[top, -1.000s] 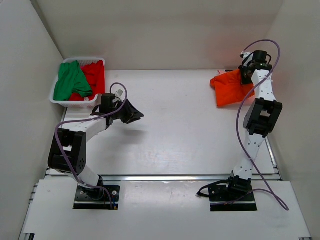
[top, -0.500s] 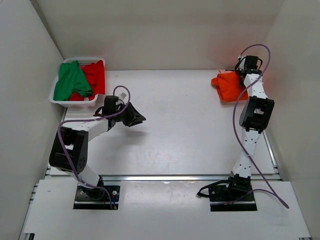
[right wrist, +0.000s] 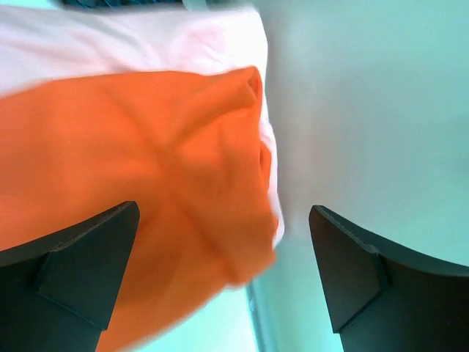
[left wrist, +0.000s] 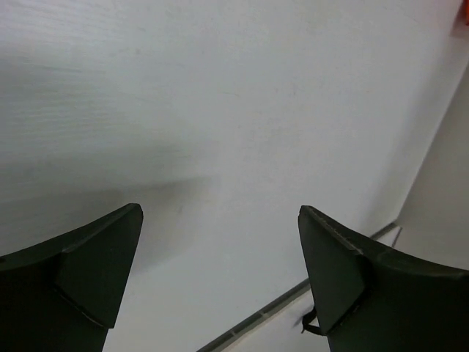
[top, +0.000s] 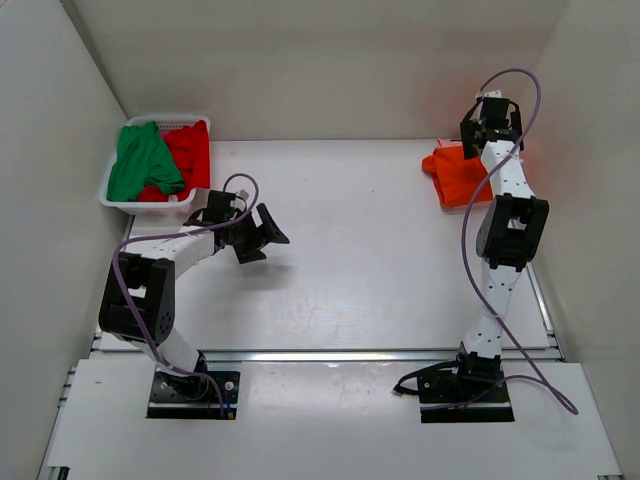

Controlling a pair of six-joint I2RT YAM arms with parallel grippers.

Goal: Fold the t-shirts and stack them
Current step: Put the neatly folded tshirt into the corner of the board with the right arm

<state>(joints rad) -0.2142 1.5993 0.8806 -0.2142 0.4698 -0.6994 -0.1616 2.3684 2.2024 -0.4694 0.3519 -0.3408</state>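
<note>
The orange t-shirt (top: 460,176) lies in a folded heap at the far right of the table. In the right wrist view this orange shirt (right wrist: 132,169) rests on a pale pink t-shirt (right wrist: 110,44). My right gripper (top: 484,138) hangs just above the heap, open (right wrist: 223,213), holding nothing. The green t-shirt (top: 140,160) and the red t-shirt (top: 188,150) lie crumpled in the white basket (top: 112,200) at the far left. My left gripper (top: 262,240) hovers over bare table to the right of the basket, open (left wrist: 220,213) and empty.
White walls close in the table on the left, back and right. A metal rail (top: 350,354) runs along the near edge in front of both arm bases. A purple cable (top: 470,260) loops along the right arm.
Both grippers have opened. The right one has let go of the orange shirt, which has settled into a tighter heap, and has drawn back above it. The left wrist has turned slightly.
</note>
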